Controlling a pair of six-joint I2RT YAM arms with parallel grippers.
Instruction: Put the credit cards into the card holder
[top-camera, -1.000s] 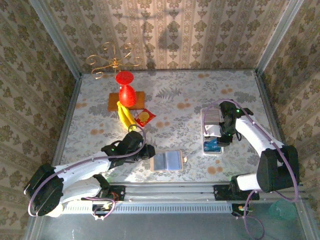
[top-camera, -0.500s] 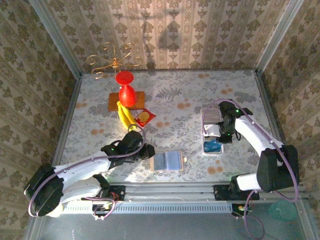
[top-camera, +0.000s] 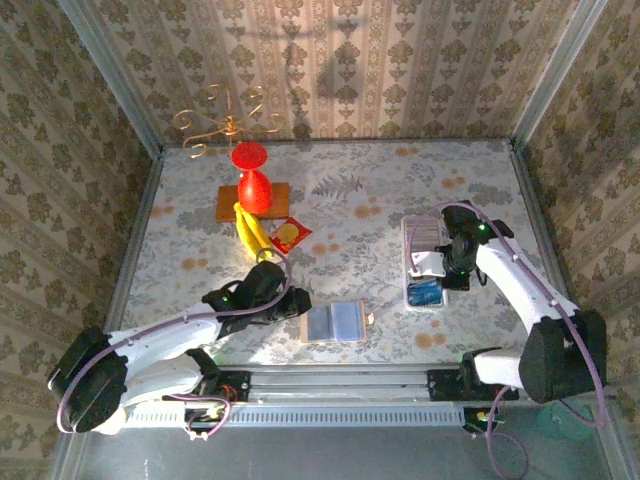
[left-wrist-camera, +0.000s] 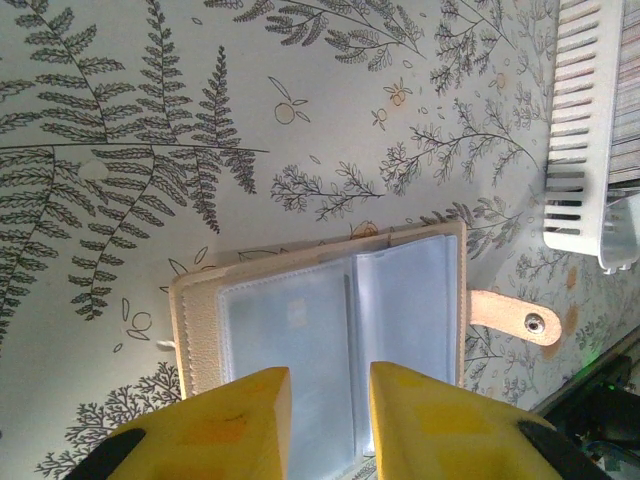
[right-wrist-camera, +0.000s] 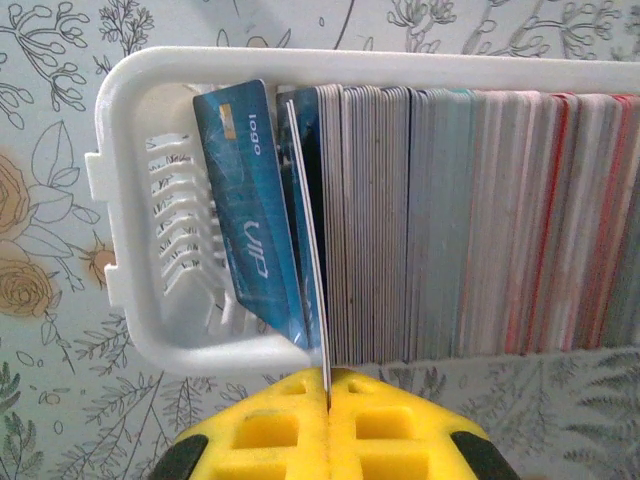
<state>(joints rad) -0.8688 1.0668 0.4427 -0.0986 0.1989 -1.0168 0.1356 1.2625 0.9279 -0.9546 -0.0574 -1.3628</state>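
**Credit cards (right-wrist-camera: 450, 220) stood on edge, packed in the white ribbed tray (right-wrist-camera: 120, 120).**
At the tray's near rim our right gripper (right-wrist-camera: 327, 400) was clamped on one thin card (right-wrist-camera: 312, 250). Beside it leaned a blue card (right-wrist-camera: 250, 200) on which we read "logo". Well left of the tray, the card holder (left-wrist-camera: 320, 310) lay open, with our left gripper (left-wrist-camera: 330, 410) over it, jaws parted.

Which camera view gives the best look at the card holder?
The left wrist view: the card holder lies open, its clear sleeves and snap strap close up. The top external view shows it small, between the arms.
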